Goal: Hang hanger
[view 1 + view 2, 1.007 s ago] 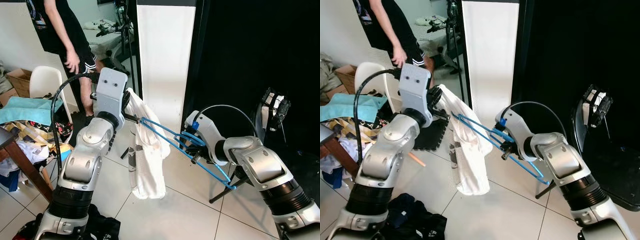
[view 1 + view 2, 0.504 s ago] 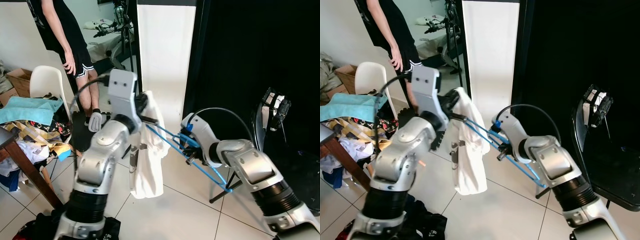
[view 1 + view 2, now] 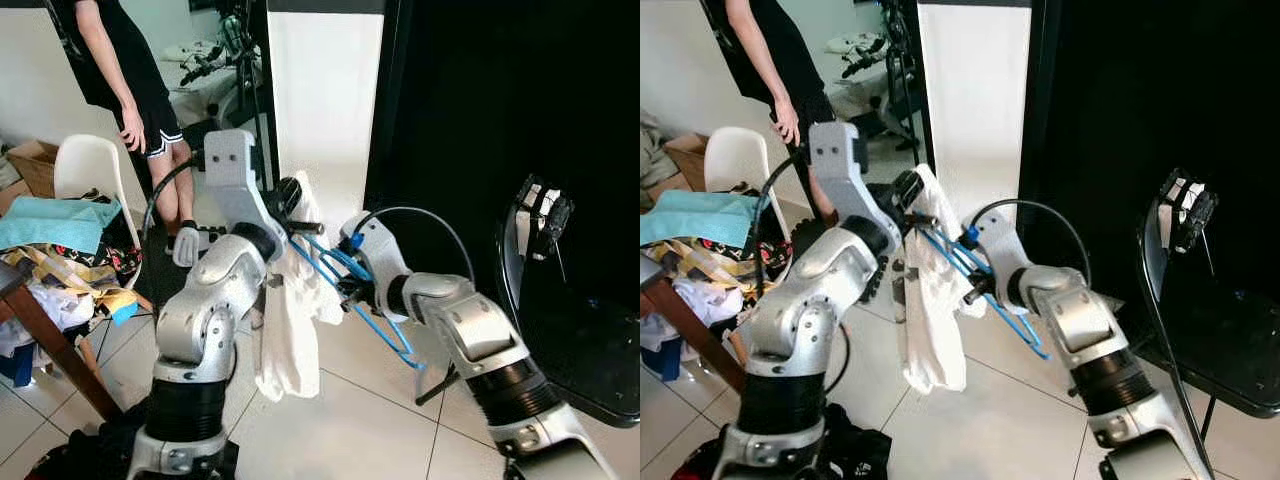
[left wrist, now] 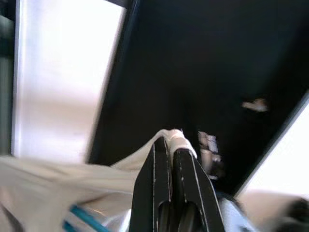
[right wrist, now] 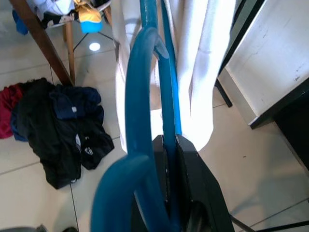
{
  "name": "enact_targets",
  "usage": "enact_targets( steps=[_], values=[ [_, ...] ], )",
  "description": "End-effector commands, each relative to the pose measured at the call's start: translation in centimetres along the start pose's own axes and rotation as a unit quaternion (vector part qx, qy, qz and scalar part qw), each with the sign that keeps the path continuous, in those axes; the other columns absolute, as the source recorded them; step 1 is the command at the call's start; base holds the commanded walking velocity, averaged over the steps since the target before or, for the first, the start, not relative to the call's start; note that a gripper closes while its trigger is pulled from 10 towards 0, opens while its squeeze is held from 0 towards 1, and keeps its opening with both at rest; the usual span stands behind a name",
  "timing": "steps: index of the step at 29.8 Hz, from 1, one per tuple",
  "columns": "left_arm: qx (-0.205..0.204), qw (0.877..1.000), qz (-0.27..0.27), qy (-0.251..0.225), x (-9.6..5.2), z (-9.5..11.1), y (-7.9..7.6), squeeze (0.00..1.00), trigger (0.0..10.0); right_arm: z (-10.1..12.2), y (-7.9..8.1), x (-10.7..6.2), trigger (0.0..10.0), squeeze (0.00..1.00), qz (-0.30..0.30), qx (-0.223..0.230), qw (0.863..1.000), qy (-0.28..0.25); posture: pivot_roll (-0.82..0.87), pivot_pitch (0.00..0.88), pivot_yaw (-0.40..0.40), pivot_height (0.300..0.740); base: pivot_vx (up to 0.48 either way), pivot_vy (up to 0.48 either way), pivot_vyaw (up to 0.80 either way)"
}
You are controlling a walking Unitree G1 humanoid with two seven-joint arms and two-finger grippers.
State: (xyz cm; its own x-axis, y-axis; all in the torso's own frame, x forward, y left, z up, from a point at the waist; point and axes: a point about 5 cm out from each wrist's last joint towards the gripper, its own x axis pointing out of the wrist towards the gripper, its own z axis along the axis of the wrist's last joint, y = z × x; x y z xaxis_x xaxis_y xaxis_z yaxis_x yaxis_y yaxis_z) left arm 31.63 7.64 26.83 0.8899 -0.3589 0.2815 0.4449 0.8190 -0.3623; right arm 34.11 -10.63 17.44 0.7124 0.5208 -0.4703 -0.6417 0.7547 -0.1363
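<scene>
Gripping a blue hanger in its right claw, the robot pinches the draped white garment with its left claw; next, judging by this, working the garment further onto the hanger.

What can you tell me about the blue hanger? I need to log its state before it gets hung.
The blue hanger looks like thin plastic, a triangular frame with a curved hook. It is held off the floor, tilted, one end running up into the white garment draped over it, the other slanting down toward the tiled floor. The right gripper is shut on it near the hook; in the right wrist view the black fingers clamp a blue bar. The left gripper pinches the garment's cloth.
</scene>
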Motion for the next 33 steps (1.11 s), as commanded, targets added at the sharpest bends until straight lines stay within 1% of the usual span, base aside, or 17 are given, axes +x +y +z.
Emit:
enact_targets(
  steps=[1, 2, 3, 4, 5, 11, 14, 20, 21, 23, 26, 27, 29, 30, 31, 32, 33],
  values=[
    [-0.021, 0.999, -0.028, -0.007, 0.0, 0.4, -1.1, 0.0, 10.0, 0.8, -0.5, -0.1, 10.0, 0.0, -0.012, 0.003, 1.0, -0.019, -0.13, 0.0, 0.004, 0.736, 0.0, 0.0, 0.0],
    [-0.021, 0.999, -0.035, -0.002, -0.1, 0.2, -1.3, 0.0, 10.0, 0.9, -0.5, 0.0, 10.0, 0.0, -0.015, 0.004, 1.0, -0.021, -0.13, 0.0, 0.005, 0.736, 0.0, 0.0, 0.0],
    [-0.018, 0.999, -0.043, 0.004, -0.2, 0.0, -1.4, 0.1, 10.0, 1.0, -0.7, 0.0, 10.0, 0.0, -0.019, 0.007, 0.999, -0.025, -0.13, 0.0, 0.002, 0.736, 0.0, 0.0, 0.0],
    [-0.018, 0.999, -0.043, 0.004, -0.2, 0.0, -1.4, 0.1, 10.0, 1.0, -0.7, 0.0, 10.0, 0.0, -0.019, 0.007, 0.999, -0.025, -0.13, 0.0, 0.002, 0.736, 0.0, 0.0, 0.0],
    [-0.023, 0.998, -0.051, 0.008, -0.3, -0.2, -1.5, 1.0, 10.0, 1.1, -0.9, 0.1, 10.0, 0.0, -0.024, 0.009, 0.999, -0.029, -0.13, 0.0, 0.002, 0.736, 0.0, 0.0, 0.0],
    [-0.032, 0.997, -0.066, 0.006, -0.5, -0.1, -1.7, 1.0, 10.0, 1.5, -1.4, 0.1, 10.0, 0.0, -0.038, 0.017, 0.998, -0.05, -0.13, 0.0, 0.002, 0.736, 0.0, 0.0, 0.0],
    [-0.056, 0.995, -0.087, -0.003, -0.6, 0.9, -2.1, 1.0, 10.0, 2.3, -1.7, 0.2, 10.0, 0.0, -0.052, 0.031, 0.995, -0.084, -0.13, 0.0, 0.008, 0.736, 0.0, 0.0, 0.0],
    [-0.067, 0.993, -0.096, -0.008, -0.7, 1.2, -2.3, 1.0, 10.0, 2.5, -1.8, 0.2, 10.0, 0.0, -0.058, 0.036, 0.993, -0.095, -0.13, 0.0, 0.008, 0.736, 0.0, 0.0, 0.0],
    [-0.07, 0.992, -0.108, -0.016, -0.8, 1.6, -2.5, 1.0, 10.0, 3.1, -1.8, 0.1, 10.0, 0.0, -0.054, 0.047, 0.99, -0.12, -0.12, 0.0, 0.009, 0.736, 0.0, 0.0, 0.0],
    [-0.07, 0.992, -0.108, -0.016, -0.8, 1.6, -2.5, 1.0, 10.0, 3.1, -1.8, 0.1, 10.0, 0.0, -0.054, 0.047, 0.99, -0.12, -0.12, 0.0, 0.009, 0.736, 0.0, 0.0, 0.0],
    [-0.069, 0.99, -0.117, -0.025, -1.0, 2.0, -2.7, 1.0, 10.0, 3.6, -1.8, 0.0, 10.0, 0.0, -0.053, 0.054, 0.986, -0.146, -0.12, 0.0, 0.007, 0.736, 0.0, 0.0, 0.0],
    [-0.048, 0.991, -0.117, -0.044, -1.2, 2.7, -2.4, 1.0, 10.0, 4.2, -2.0, -0.2, 10.0, 0.0, -0.055, 0.066, 0.981, -0.176, -0.12, 0.0, 0.004, 0.736, 0.0, 0.0, 0.0],
    [-0.048, 0.991, -0.117, -0.044, -1.2, 2.7, -2.4, 1.0, 10.0, 4.2, -2.0, -0.2, 10.0, 0.0, -0.055, 0.066, 0.981, -0.176, -0.12, 0.0, 0.004, 0.736, 0.0, 0.0, 0.0],
    [0.017, 0.993, -0.092, -0.074, -1.5, 3.8, -1.3, 0.87, 10.0, 4.8, -2.3, -0.5, 10.0, 0.0, -0.059, 0.074, 0.975, -0.202, -0.11, 0.0, 0.0, 0.736, 0.0, 0.0, 0.0],
    [0.017, 0.993, -0.092, -0.074, -1.5, 3.8, -1.3, 0.87, 10.0, 4.8, -2.3, -0.5, 10.0, 0.0, -0.059, 0.074, 0.975, -0.202, -0.11, 0.0, 0.0, 0.736, 0.0, 0.0, 0.0],
    [0.112, 0.986, -0.036, -0.115, -2.4, 5.1, 1.1, 0.0, 10.0, 5.4, -3.0, -1.0, 10.0, 0.0, -0.062, 0.08, 0.969, -0.225, -0.1, 0.0, -0.004, 0.736, 0.0, 0.0, 0.0],
    [0.112, 0.986, -0.036, -0.115, -2.4, 5.1, 1.1, 0.0, 10.0, 5.4, -3.0, -1.0, 10.0, 0.0, -0.062, 0.08, 0.969, -0.225, -0.1, 0.0, -0.004, 0.736, 0.0, 0.0, 0.0]
  ],
)
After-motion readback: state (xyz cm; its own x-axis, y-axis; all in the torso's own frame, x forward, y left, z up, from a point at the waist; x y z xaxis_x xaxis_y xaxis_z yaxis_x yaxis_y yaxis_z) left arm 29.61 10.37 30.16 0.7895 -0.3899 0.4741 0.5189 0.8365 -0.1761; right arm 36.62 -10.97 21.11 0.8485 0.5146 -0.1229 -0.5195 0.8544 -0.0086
